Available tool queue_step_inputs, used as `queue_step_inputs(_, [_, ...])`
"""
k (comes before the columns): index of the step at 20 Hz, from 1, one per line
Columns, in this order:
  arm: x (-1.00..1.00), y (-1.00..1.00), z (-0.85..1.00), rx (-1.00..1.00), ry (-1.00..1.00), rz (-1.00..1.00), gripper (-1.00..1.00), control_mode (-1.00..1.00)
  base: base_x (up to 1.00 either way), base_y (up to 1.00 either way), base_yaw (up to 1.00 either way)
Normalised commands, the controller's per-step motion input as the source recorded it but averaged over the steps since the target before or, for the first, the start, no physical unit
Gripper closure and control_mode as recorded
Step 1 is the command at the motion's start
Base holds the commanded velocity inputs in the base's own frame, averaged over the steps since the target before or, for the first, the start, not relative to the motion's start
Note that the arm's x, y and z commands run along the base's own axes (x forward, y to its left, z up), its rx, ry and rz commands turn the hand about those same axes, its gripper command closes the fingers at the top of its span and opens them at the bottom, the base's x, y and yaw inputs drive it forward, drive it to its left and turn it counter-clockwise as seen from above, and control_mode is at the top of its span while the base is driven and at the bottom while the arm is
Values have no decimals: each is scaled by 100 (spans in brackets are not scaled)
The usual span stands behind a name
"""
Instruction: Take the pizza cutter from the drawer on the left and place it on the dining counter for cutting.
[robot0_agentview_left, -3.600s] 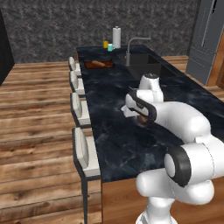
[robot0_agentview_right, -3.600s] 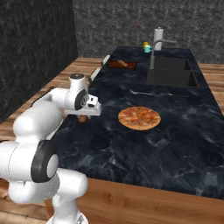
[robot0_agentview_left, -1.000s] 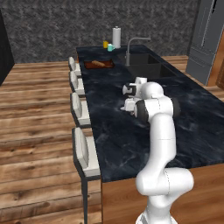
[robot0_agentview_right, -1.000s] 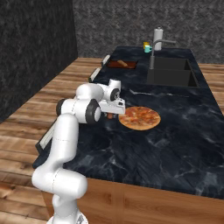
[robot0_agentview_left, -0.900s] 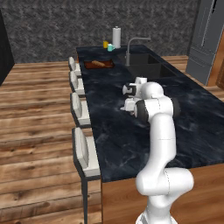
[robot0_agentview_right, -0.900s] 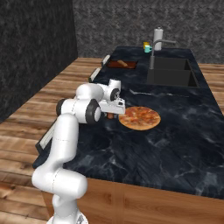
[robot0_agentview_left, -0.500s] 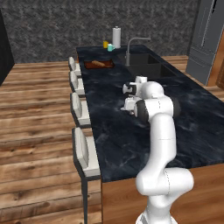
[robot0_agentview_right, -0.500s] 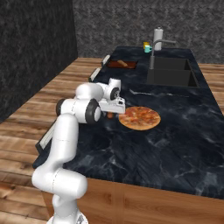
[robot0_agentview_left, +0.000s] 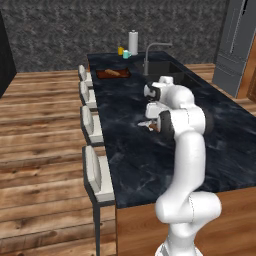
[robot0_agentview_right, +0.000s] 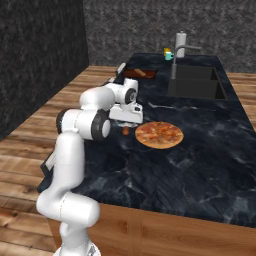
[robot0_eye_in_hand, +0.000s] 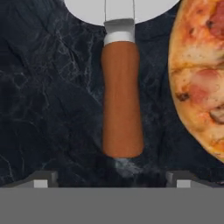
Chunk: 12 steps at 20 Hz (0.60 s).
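Your claw (robot0_eye_in_hand: 112, 181) stands spread wide, holding nothing. Just beyond it the pizza cutter (robot0_eye_in_hand: 121, 94) lies flat on the dining counter (robot0_eye_in_hand: 48, 100), close beside the pizza (robot0_eye_in_hand: 199, 83). It looks light and rigid; grip the wooden handle mid-length, never the thin steel wheel.
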Motion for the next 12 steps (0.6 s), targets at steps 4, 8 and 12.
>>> queue_step_inputs(4, [-100, 5, 27, 0, 0, 0, -100, -100, 0, 0, 0])
queue_step_inputs(8, [-100, 10, 26, 0, 0, 0, -100, -100, 0, 0, 0])
queue_step_inputs(12, [-100, 33, 30, 0, 0, 0, -100, -100, 0, 0, 0])
